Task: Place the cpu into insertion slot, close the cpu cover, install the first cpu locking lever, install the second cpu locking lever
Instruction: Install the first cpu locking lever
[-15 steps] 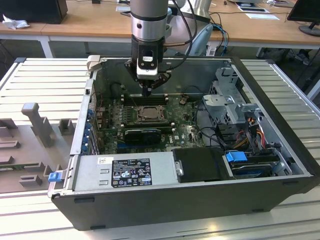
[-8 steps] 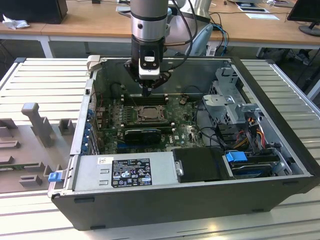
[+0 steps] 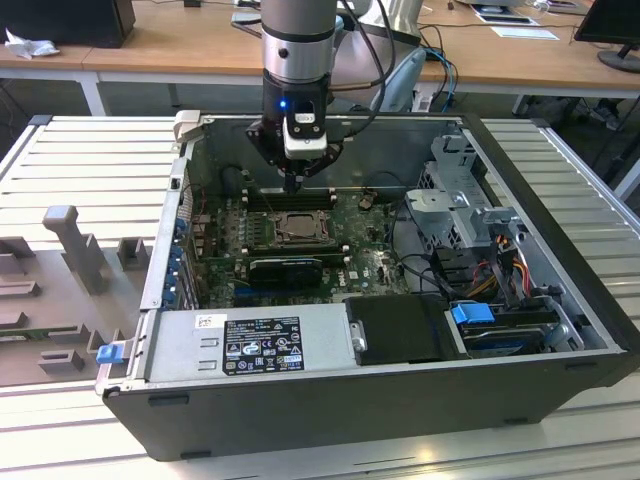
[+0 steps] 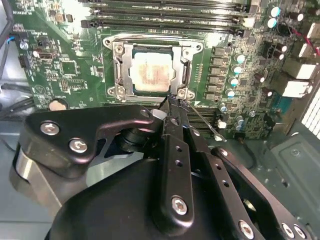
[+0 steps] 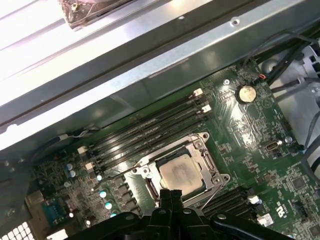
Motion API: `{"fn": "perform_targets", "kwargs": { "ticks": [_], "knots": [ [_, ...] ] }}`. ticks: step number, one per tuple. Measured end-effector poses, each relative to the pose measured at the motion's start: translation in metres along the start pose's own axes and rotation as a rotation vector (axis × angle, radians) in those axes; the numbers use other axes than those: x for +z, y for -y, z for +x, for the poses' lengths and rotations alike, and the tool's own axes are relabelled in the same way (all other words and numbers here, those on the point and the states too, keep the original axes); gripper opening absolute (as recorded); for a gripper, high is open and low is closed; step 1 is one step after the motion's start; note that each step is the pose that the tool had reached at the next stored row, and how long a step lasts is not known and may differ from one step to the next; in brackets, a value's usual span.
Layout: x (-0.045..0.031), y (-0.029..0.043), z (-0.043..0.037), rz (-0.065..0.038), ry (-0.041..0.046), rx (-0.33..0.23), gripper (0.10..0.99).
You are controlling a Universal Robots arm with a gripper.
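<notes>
Where jaws meet, cpu (image 5: 180,172) lies just beside.

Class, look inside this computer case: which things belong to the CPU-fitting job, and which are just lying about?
Job in hand:
cpu, seated
cpu cover, down around it
locking lever
gripper, by the cover's corner

Just there:
memory slots
coin battery
power supply
drive cage

Cpu (image 4: 150,74): square chip, dull silver-grey top, lying flat in the socket (image 4: 186,75).
Cpu cover (image 4: 121,70): silver-grey windowed frame, lowered flat around the chip.
Locking lever (image 4: 202,120): thin metal rod angling out from a socket corner.
</notes>
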State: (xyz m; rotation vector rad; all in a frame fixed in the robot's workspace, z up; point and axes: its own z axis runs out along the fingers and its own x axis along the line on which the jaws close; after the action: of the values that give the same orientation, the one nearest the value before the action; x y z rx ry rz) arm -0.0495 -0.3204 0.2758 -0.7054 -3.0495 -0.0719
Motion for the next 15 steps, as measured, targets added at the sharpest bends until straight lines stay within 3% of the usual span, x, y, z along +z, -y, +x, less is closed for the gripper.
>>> {"fn": "perform_targets", "kwargs": {
  "ticks": [7, 15],
  "knots": [
    [0.0005, 0.0001, 0.0, 0.002, -0.003, -0.11, 0.106],
    [0.0028, 0.0001, -0.0001, 0.006, -0.0115, -0.312, 0.106]
  ]
}}
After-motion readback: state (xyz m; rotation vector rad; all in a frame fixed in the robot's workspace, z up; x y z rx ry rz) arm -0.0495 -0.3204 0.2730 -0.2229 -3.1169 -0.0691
